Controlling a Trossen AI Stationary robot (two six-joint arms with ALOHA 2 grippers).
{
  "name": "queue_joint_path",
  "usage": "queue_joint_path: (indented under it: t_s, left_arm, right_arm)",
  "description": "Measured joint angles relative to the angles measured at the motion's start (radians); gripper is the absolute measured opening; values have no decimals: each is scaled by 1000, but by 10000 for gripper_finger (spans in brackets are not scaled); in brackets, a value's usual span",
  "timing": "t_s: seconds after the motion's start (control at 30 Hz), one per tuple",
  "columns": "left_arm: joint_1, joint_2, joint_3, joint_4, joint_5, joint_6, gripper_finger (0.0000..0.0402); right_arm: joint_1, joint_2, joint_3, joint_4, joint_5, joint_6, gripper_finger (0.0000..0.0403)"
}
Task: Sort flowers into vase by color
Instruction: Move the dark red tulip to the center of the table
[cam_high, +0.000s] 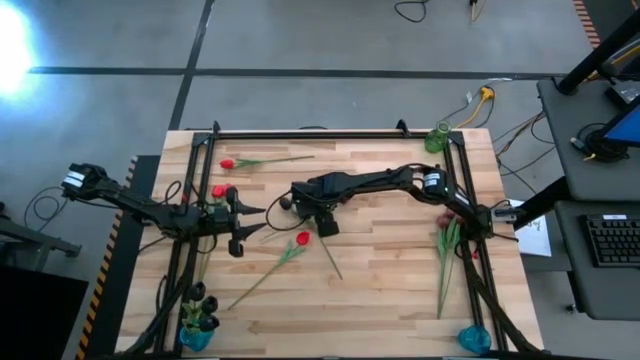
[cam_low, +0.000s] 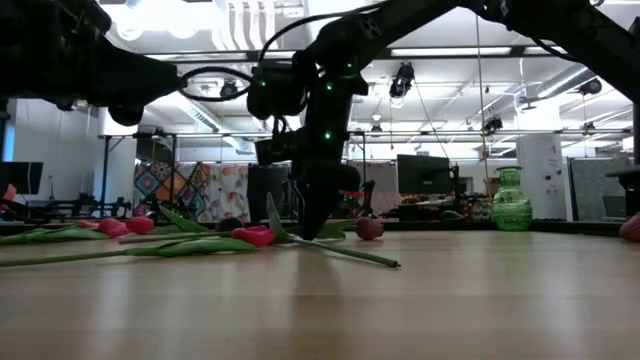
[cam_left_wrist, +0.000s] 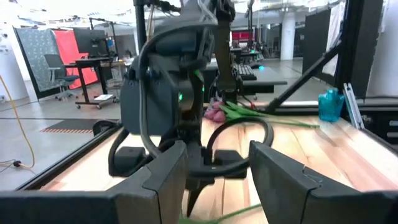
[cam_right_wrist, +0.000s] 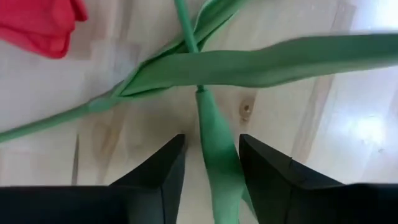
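A green stem (cam_right_wrist: 217, 155) is lying between the right gripper (cam_right_wrist: 211, 168)'s half-open fingers, near the table centre. Dark flowers (cam_high: 200, 305) are standing in the seven-o'clock vase (cam_high: 195, 338); many are waiting. The left gripper (cam_high: 240, 222) is waiting, part-open and empty, at nine o'clock.

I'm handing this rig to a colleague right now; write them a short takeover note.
Right gripper: down at table centre, fingers open astride a green stem, not closed on it yet.
Left gripper: open, empty, waiting at the table's left.
Flowers: red tulip at centre, red ones at the left, a bunch lying at the right.
Vases: left blue vase holds dark flowers; right blue vase and green vase look empty.
Left: nearly all sorting.
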Motion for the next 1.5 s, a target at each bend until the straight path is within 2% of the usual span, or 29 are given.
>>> queue_joint_path:
  t_s: [0.13, 0.33, 0.6, 0.8, 0.9, 1.0, 1.07, 1.2, 1.3, 1.4, 1.5]
  left_arm:
    - [0, 0, 0, 8, 0, 0, 160]
    - [0, 2, 0, 9, 0, -1, 160]
    - [0, 8, 0, 11, 1, -1, 160]
    - [0, 12, 0, 11, 1, -20, 160]
    - [0, 16, 0, 12, 18, -37, 160]
    - [0, 47, 0, 35, 121, -51, 160]
    - [0, 82, 3, 77, 118, -84, 160]
    - [1, 186, 27, 72, -69, -186, 160]
    - [8, 267, 70, 66, -197, -319, 160]
    - [41, 330, 153, -36, -199, -428, 160]
    - [75, 390, 252, -205, -203, -559, 160]
  right_arm:
    - [-5, -4, -24, 47, 28, 56, 106]
    - [-35, -5, 31, 49, 100, 206, 20]
    - [-130, -18, 110, -85, 135, 562, 15]
    - [-164, -59, 95, -307, 233, 656, 14]
    - [-149, -86, 32, -357, 267, 672, 14]
    - [-119, -135, -81, -303, 268, 699, 13]
    - [-93, -177, -171, -231, 268, 715, 13]
    - [-49, -262, -333, -104, 286, 782, 34]
    - [-26, -340, -429, -76, 375, 843, 72]
    - [-12, -414, -511, -73, 441, 891, 115]
    - [-3, -488, -583, -36, 447, 919, 156]
